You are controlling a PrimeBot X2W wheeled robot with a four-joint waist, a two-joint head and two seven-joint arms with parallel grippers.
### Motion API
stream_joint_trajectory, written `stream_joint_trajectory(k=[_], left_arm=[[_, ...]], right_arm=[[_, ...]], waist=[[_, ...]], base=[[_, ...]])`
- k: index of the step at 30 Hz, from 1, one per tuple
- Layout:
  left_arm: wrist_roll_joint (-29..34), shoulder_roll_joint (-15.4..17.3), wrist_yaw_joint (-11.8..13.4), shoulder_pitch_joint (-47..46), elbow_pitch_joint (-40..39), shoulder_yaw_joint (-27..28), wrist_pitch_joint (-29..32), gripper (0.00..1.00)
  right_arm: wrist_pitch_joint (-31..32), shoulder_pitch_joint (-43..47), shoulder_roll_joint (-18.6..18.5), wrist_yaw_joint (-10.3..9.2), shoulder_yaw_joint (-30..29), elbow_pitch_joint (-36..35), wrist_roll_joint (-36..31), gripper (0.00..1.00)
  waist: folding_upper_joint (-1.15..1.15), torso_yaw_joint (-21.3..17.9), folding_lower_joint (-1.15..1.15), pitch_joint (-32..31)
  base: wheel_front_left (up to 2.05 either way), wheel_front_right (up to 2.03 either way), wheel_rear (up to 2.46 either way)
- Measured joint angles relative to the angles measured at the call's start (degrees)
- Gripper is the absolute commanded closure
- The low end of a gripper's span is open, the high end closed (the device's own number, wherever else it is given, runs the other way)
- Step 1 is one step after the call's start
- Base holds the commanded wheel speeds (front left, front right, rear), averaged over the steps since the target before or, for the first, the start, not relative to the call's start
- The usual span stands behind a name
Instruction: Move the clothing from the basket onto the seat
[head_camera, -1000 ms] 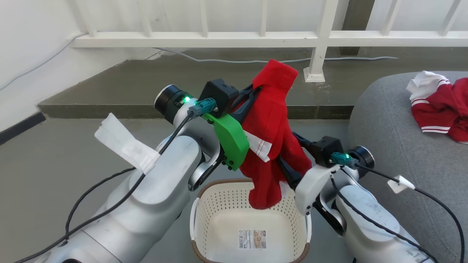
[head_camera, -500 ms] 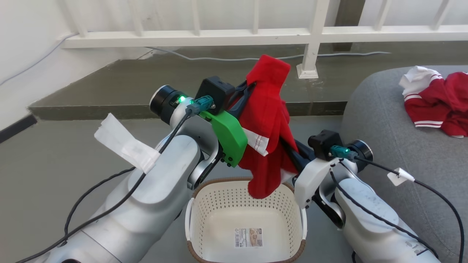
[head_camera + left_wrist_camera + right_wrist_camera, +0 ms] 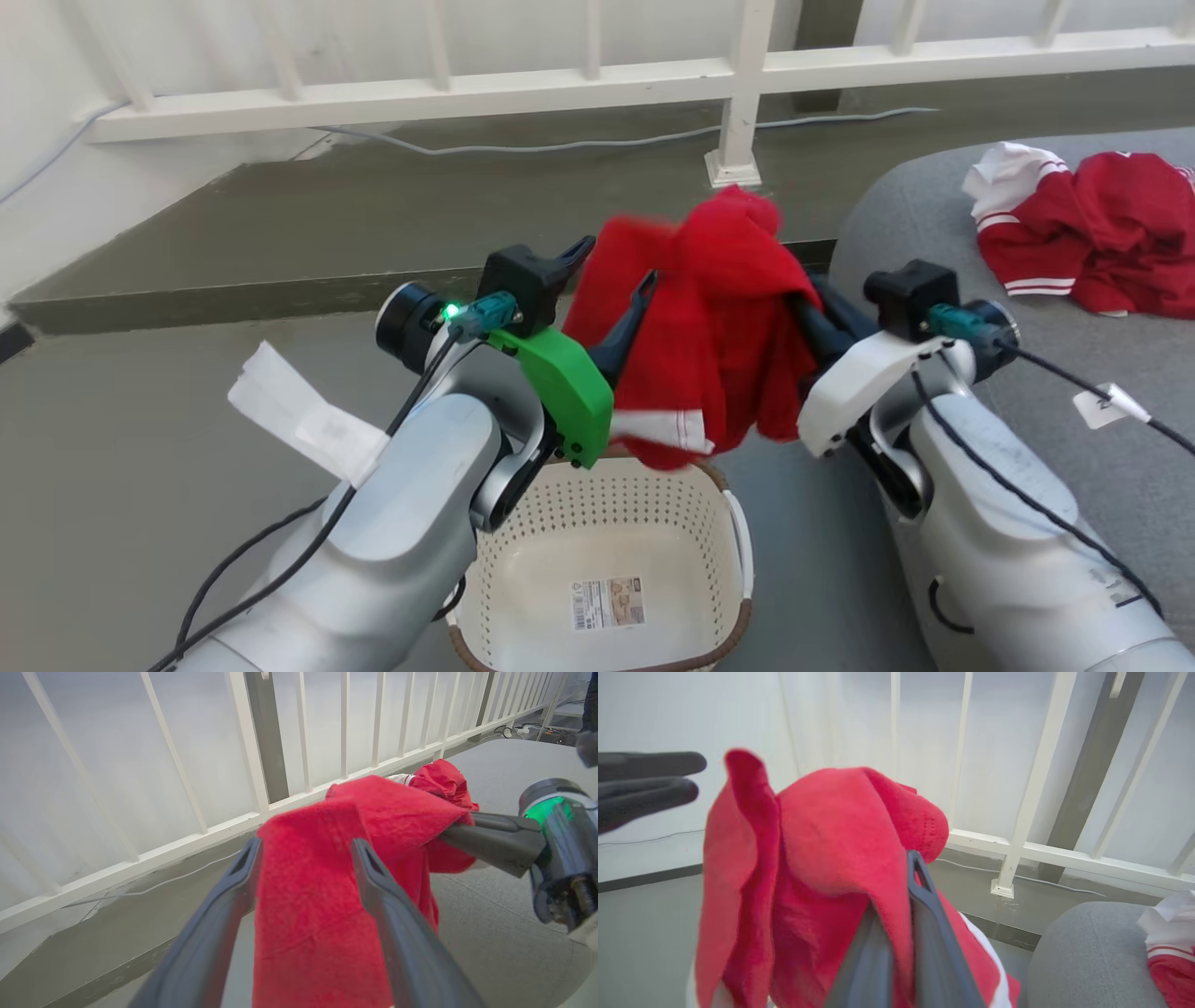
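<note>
The clothing (image 3: 303, 905) is fuzzy cloth, the basket (image 3: 653, 504) matt plastic, the seat (image 3: 1074, 322) fabric.

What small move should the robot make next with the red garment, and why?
Probably swing the right claw, shut on the red garment, rightward over the grey seat. The left claw stands open, the basket below is empty, and another garment already lies on the seat.

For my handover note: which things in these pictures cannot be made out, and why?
- Head view: red garment hides the right jaws' tips.
- Head view: basket near rim cut by bottom edge; its label too small to read.
- Head view: clothing heap on sofa cut by right edge; piece count unclear.
</note>
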Motion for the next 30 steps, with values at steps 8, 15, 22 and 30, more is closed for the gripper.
stream_joint_trajectory(k=[8, 15, 22, 30], left_arm=[[0.0, 0.7, 0.0, 2.7, 0.2, 0.1, -2.4, 0.00], [0.0, 1.0, 0.0, 5.2, -0.1, -0.6, -4.2, 0.00], [-0.5, 0.9, -1.0, 8.1, -1.2, -1.3, -6.1, 0.00], [-0.5, 0.9, -1.6, 9.6, -2.8, -2.5, -6.7, 0.00]], right_arm=[[0.0, -0.7, -2.5, -0.55, -1.9, -1.6, 0.0, 1.00], [-0.1, -0.7, -5.2, -0.65, -3.2, -3.0, 0.0, 1.00], [0.0, -0.7, -7.2, -1.14, -4.6, -4.9, 0.1, 1.00], [0.6, -0.7, -9.4, -2.09, -5.9, -7.9, 0.1, 1.00]], waist=[[0.00, -2.6, 0.00, 0.3], [0.00, -4.7, 0.00, 0.6], [0.00, -6.8, 0.00, 0.7], [0.00, -9.9, 0.00, 0.5]], base=[[0.00, 0.00, 0.00], [0.00, 0.00, 0.00], [0.00, 0.00, 0.00], [0.00, 0.00, 0.00]])
